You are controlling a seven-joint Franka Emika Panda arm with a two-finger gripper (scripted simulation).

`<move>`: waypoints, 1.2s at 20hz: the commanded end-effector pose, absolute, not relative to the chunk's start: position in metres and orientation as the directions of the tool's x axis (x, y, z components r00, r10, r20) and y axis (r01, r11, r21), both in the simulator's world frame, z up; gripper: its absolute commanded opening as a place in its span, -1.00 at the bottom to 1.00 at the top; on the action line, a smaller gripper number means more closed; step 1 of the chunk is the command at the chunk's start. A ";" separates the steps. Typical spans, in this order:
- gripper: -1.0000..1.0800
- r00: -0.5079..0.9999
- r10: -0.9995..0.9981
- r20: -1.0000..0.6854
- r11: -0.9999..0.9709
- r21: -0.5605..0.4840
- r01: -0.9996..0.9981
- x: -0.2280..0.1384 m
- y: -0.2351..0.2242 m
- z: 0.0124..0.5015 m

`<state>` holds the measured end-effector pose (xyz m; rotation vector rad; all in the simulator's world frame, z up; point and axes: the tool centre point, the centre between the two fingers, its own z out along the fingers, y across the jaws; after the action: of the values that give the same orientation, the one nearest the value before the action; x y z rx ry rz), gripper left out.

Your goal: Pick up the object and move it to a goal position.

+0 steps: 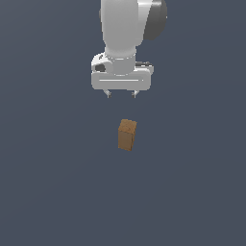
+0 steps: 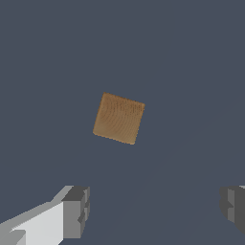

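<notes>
Object: a small brown block (image 1: pixel 127 135), taller than wide, matte, with a faint wood-like grain visible on its top face in the wrist view (image 2: pixel 118 118). In the exterior view it stands upright near the centre of the frame, on a flat dark blue-grey surface (image 1: pixel 53 192), one lighter top face and two darker side faces showing. Its footprint looks roughly square from above and sits turned at a slight angle to the frame edges.

Gripper (image 1: pixel 121 94): white, upper centre of the exterior frame, above the block and well apart from it, not touching. Its two small fingertips point down and stand spread, with a gap wider than the block. The wrist view confirms this: one grey finger pad (image 2: pixel 76 212) and the other (image 2: pixel 234 206) sit far apart with only bare surface between them. Nothing is held.

Limits of view: the arm (image 1: pixel 127 24) is cut off by the top edge of the exterior frame. In the wrist view both fingers are cropped by the frame edges. No goal marker can be made out.
</notes>
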<state>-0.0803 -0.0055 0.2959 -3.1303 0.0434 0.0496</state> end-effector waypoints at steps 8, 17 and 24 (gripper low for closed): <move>0.92 1.000 0.003 -0.030 -1.000 0.012 0.003 -0.078 -0.005 0.302; 0.92 0.999 0.021 -0.030 -1.000 0.017 0.021 -0.077 -0.004 0.302; 0.92 0.996 0.089 -0.029 -0.996 0.015 0.089 -0.073 -0.003 0.297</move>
<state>-0.0743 -0.0037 0.2983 -3.1562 -0.1121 0.0453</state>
